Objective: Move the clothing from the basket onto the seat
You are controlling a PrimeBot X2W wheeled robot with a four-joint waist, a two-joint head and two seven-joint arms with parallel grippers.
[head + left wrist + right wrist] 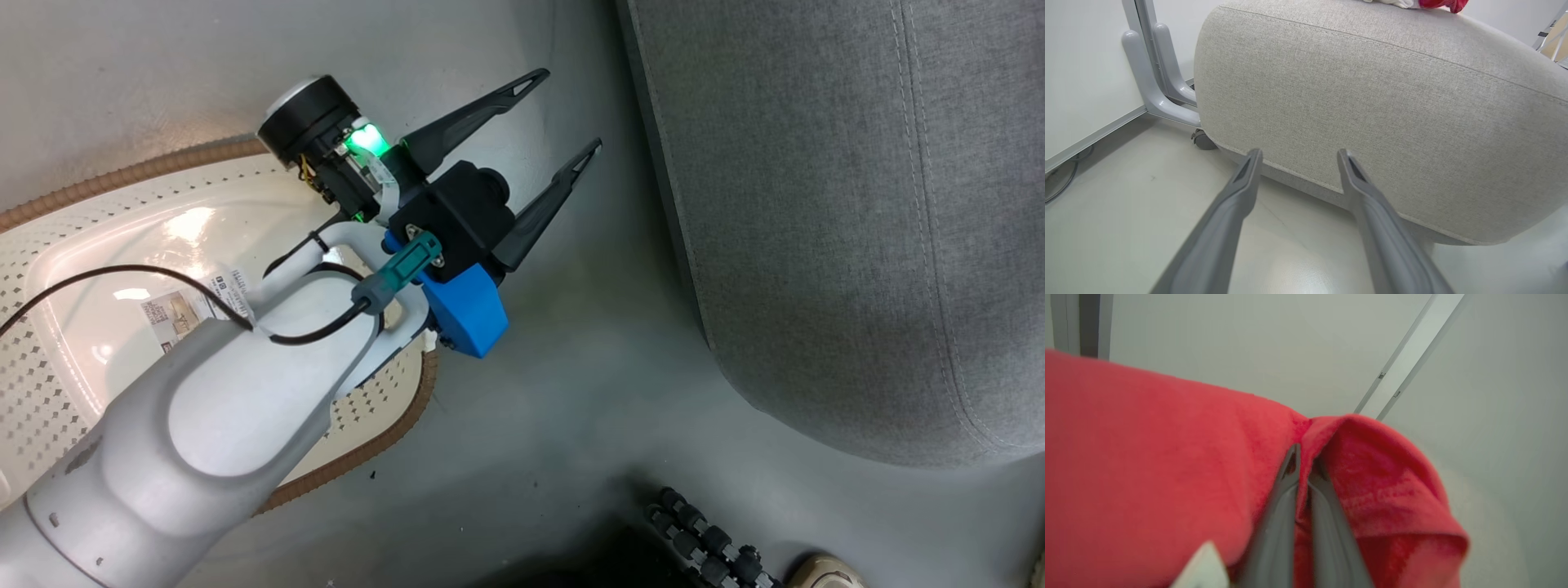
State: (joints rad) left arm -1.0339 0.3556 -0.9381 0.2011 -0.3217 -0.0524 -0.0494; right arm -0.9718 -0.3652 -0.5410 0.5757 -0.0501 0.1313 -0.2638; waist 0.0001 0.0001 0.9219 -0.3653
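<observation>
The task looks far along. In the head view the basket stands on the floor just beside the seat. It shows a bare glossy bottom with a paper sticker and no fabric, though the pale left arm hides part of it. The left gripper hangs over the floor between basket and seat, its fingers spread apart and empty.

The right wrist view supplies what the head view lacks. The right gripper has its fingers pressed together on a fold of red clothing, with a pale surface behind. I cannot tell how near the seat it is.

The left wrist view looks at the seat's side and adds its far top edge, where a red-and-white garment already lies. What seems left is setting the held piece down on the seat.
</observation>
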